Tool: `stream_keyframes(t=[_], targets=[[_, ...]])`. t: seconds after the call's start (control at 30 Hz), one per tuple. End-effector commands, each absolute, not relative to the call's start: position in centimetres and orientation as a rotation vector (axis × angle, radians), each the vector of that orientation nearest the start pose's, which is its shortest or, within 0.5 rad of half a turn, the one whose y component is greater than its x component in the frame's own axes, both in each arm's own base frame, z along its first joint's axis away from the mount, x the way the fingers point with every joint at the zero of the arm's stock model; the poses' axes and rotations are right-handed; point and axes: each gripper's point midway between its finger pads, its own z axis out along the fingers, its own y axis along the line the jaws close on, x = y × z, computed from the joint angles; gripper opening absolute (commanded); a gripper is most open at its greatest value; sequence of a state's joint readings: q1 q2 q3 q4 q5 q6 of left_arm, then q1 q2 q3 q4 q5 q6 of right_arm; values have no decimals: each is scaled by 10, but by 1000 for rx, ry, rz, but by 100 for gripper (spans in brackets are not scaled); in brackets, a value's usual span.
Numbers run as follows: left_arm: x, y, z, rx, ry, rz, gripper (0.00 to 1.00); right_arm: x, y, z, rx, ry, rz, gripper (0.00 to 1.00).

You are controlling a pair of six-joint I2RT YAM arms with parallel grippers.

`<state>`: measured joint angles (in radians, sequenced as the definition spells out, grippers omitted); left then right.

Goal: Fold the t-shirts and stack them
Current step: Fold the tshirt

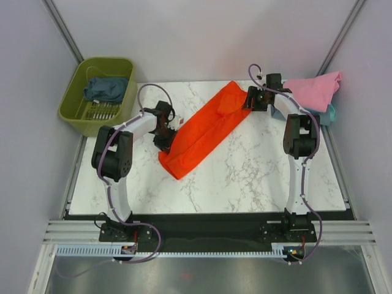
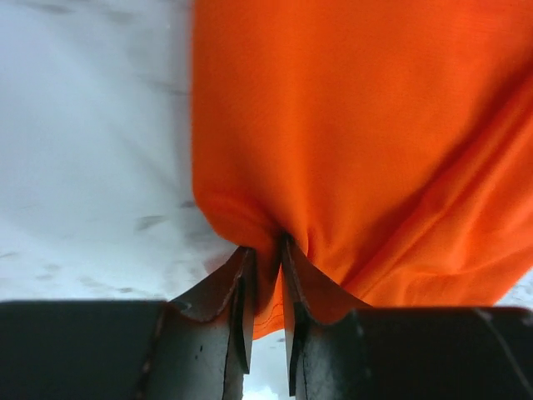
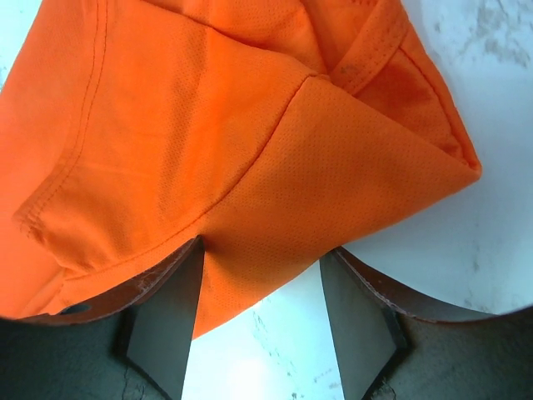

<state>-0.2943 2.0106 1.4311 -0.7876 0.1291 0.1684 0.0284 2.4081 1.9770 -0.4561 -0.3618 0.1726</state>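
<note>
The orange-red t-shirt [image 1: 205, 128] lies in a long diagonal band across the marble table. My left gripper [image 1: 166, 130] is shut on its near-left edge; in the left wrist view the fabric [image 2: 366, 142] is pinched between the fingers [image 2: 300, 283]. My right gripper [image 1: 250, 100] is open at the shirt's far-right end; its jaws stand wide apart around a fold of the fabric [image 3: 275, 167]. The pink t-shirt [image 1: 312, 90] lies at the table's far right on the light teal t-shirt [image 1: 329, 114]. The dark slate-blue t-shirt [image 1: 105, 89] lies in the basket.
The olive-green basket [image 1: 76, 110] stands off the table's far-left corner. Grey walls close in both sides. The marble table [image 1: 257, 177] shows bare in front of the shirt.
</note>
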Motion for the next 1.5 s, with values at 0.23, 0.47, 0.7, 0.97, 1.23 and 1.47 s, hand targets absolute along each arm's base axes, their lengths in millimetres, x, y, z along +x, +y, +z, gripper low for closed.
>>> stream_keyframes(t=[0.23, 0.47, 0.7, 0.97, 1.23, 1.47], targets=[[279, -196, 29, 1076, 2803, -354, 25, 612, 123, 38, -44, 2365, 603, 68], [256, -228, 34, 1238, 2732, -369, 25, 631, 168, 51, -109, 2276, 664, 69], [227, -259, 32, 1413, 2665, -380, 25, 640, 211, 58, -147, 2205, 741, 71], [213, -287, 31, 1524, 2604, -390, 25, 655, 214, 68, -148, 2140, 734, 73], [222, -292, 86, 1452, 2459, -443, 25, 622, 159, 104, -97, 2178, 651, 75], [218, -282, 144, 1315, 2440, -754, 99, 523, 138, 169, -79, 2246, 683, 75]])
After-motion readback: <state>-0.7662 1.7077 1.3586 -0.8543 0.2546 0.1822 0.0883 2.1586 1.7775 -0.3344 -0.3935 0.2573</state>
